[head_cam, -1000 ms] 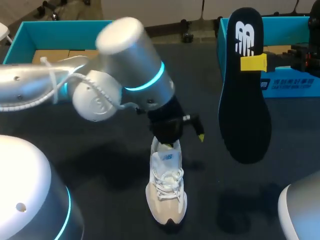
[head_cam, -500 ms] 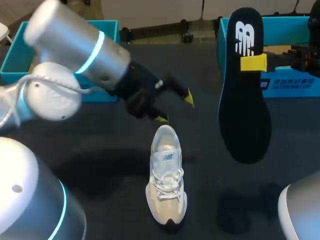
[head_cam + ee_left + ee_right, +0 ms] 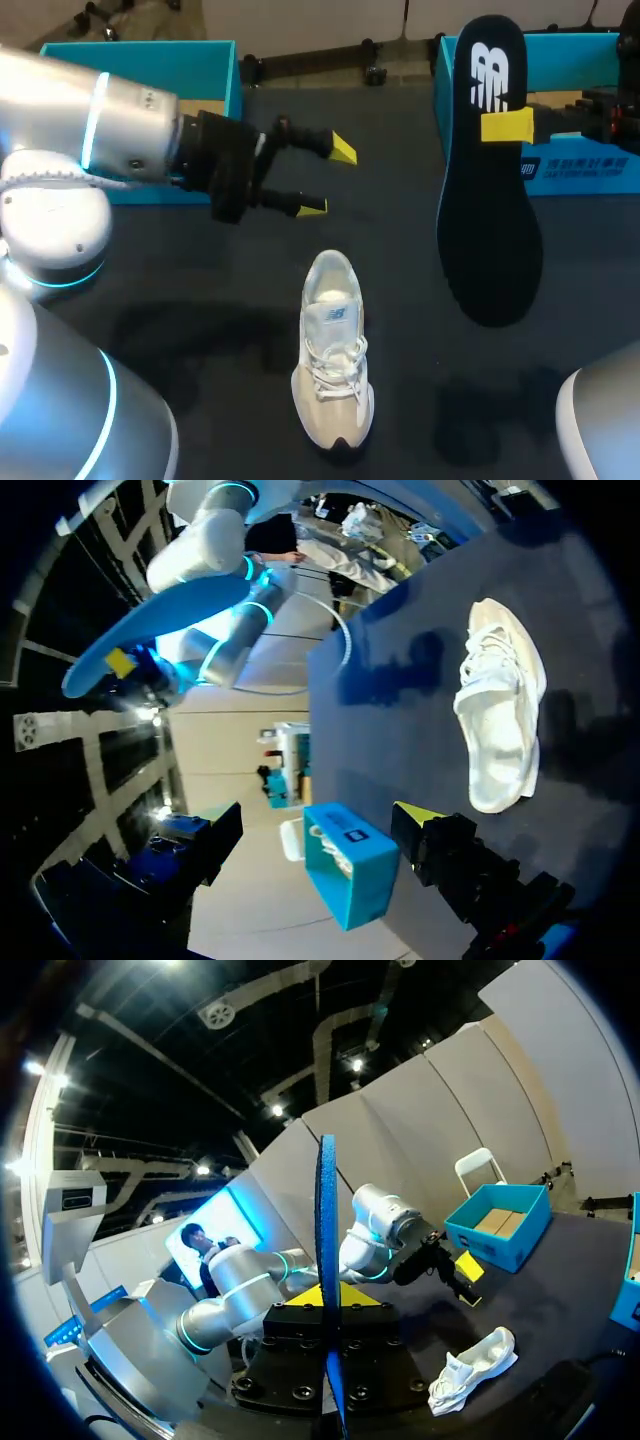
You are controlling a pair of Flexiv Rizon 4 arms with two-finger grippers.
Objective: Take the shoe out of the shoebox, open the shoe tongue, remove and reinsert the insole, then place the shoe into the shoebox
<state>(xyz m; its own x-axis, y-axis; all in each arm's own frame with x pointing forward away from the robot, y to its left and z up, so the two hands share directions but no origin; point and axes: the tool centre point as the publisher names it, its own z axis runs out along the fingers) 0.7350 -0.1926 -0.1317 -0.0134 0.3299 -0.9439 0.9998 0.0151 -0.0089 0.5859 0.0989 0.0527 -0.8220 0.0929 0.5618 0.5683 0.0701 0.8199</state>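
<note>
Withdrawing from the shoe [image 3: 333, 360], the left gripper [image 3: 328, 178] is hanging spread and empty, well apart from it. The shoe is lying on the table [image 3: 200, 300]. The right gripper [image 3: 507, 126] is clamping the insole [image 3: 490, 240] aloft, so reinsertion is probably coming next.

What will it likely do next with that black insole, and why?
Probably lower the insole toward the shoe: the right hand holds it clamped in the air, the shoe sits alone on the table, and the open left hand is off to the side.
</note>
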